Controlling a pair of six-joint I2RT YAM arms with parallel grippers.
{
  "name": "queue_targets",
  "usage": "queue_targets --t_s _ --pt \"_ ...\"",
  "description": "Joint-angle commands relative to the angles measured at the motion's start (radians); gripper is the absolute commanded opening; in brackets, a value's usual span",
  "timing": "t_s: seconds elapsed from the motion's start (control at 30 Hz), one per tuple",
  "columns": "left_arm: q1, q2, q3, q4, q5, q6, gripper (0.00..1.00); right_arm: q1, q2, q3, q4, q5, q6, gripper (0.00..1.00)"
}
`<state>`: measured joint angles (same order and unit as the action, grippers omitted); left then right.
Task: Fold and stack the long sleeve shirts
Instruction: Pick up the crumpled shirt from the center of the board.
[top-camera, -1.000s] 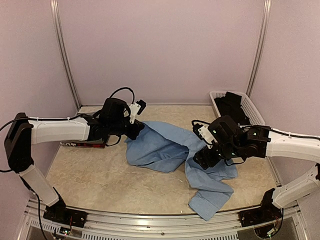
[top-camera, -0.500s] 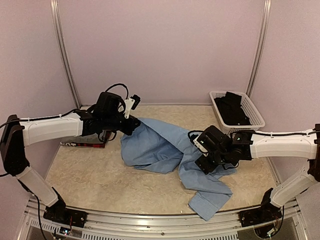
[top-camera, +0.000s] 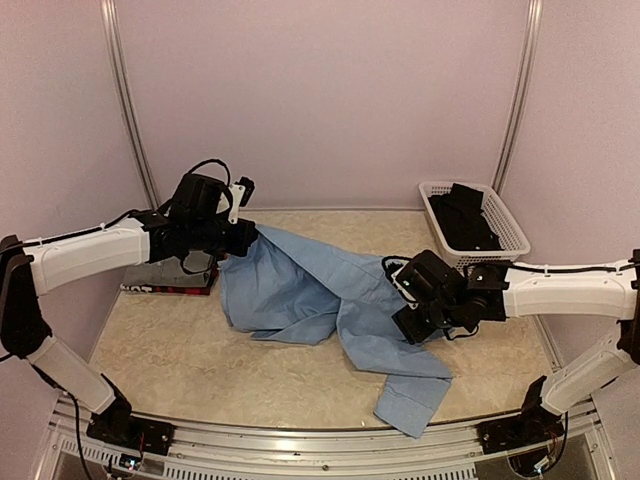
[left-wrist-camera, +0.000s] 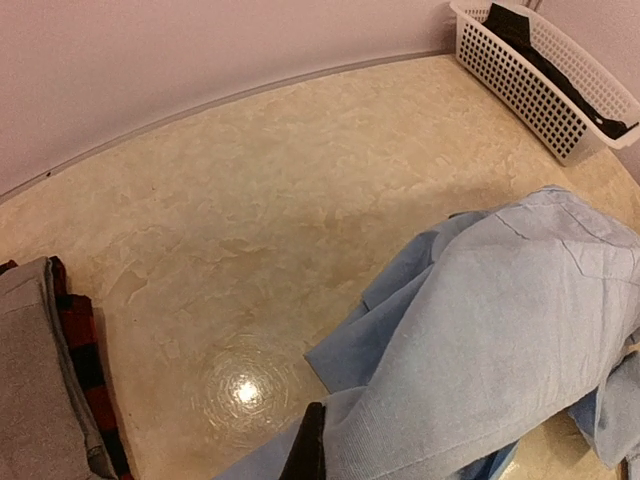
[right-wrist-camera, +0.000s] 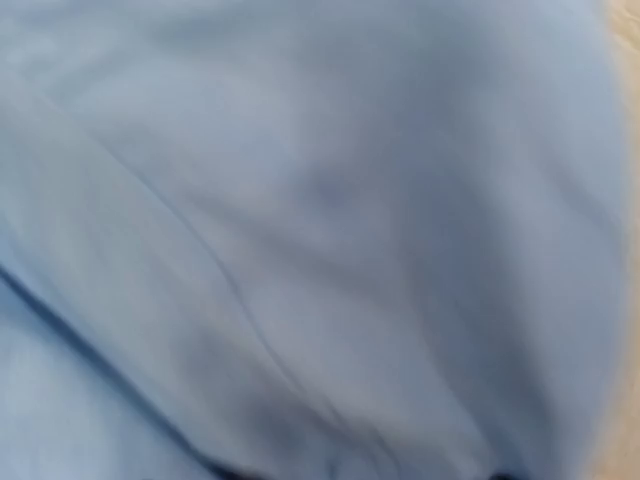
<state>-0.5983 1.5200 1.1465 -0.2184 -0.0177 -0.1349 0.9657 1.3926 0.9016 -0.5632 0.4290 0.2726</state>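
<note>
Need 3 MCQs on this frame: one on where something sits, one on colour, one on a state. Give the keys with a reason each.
1. Where on the table is the white basket?
A. far right corner
B. near left edge
C. centre

2. What colour is the shirt spread across the middle?
A. red plaid
B. light blue
C. white

3. The left pincer is:
A. open over bare table
B. shut on the shirt
C. inside the basket

Key:
1 A, the top view shows it at the far right.
2 B, the cloth is pale blue in the top and left wrist views.
3 B, the cloth rises to its closed tips.
</note>
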Motion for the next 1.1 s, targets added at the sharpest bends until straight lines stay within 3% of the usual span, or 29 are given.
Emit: queue_targets --t_s 0.0,0.2,0.4,1.07 --pt "0.033 -0.061 -0.017 -0.018 -0.086 -0.048 0.0 -0.001 -0.076 -0.012 -0.018 -0.004 0.137 0.66" --pt "0.05 -0.059 -0.04 -0.004 -0.087 -0.06 0.0 -0.062 -0.126 -0.068 -0.012 -0.098 0.269 0.59" --pt "0.051 -0.055 -0.05 0.015 -0.067 -0.064 0.0 -0.14 -0.181 -0.186 0.104 -0.218 0.366 0.51" --pt "0.051 -0.049 -0.057 0.033 -0.037 -0.064 0.0 -0.238 -0.224 -0.388 0.408 -0.33 0.46 0.44"
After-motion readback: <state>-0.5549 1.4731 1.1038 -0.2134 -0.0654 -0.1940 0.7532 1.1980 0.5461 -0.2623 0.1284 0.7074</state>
